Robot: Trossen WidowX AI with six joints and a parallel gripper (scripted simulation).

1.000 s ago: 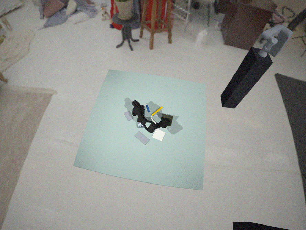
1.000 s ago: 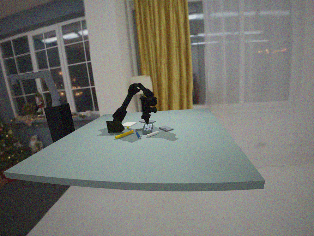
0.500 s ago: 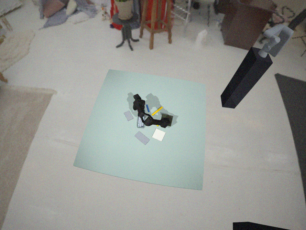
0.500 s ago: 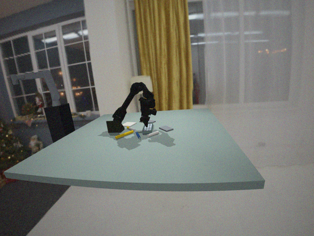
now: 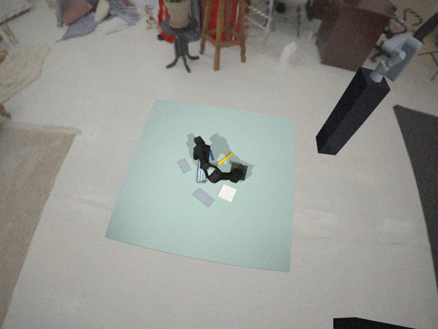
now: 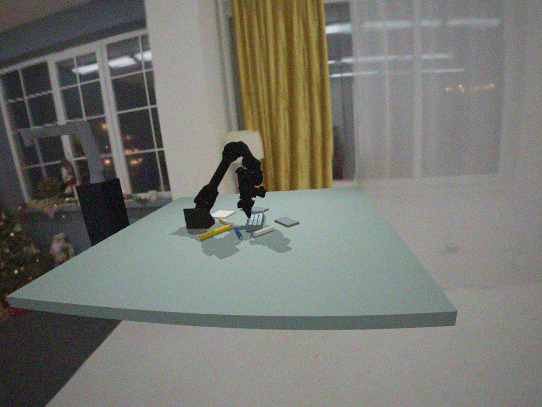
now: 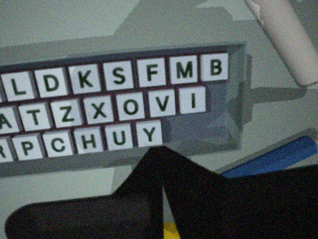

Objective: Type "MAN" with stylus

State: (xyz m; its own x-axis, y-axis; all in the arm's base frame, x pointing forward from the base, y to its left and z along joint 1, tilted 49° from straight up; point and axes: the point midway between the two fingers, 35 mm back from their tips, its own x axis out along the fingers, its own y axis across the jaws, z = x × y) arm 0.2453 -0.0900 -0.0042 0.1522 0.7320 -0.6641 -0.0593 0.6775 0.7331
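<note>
The keyboard (image 5: 201, 181) (image 6: 253, 228) (image 7: 197, 130) lies on the desk. The M key (image 7: 184, 69) shows in its top row, and the A key (image 7: 5, 119) is at the left image edge; N is out of view. My gripper (image 6: 249, 216) (image 7: 157, 154) is shut and empty, its tips low over the keyboard's edge, by the Y key. A blue pen (image 5: 211, 155) (image 6: 238, 233) (image 7: 279, 157), a thick yellow one (image 5: 225, 158) (image 6: 214, 232), a white one (image 6: 263, 231) (image 7: 286, 39) and a white-and-yellow one (image 6: 226, 222) lie loose. I cannot tell which is the stylus.
Grey flat pads (image 5: 183, 165) (image 5: 203, 197) (image 6: 286, 221) and a cream square pad (image 5: 227, 192) (image 6: 223, 213) lie around the keyboard. The arm's base (image 6: 197, 218) stands near the yellow pen. The arm covers part of the keyboard in the top view.
</note>
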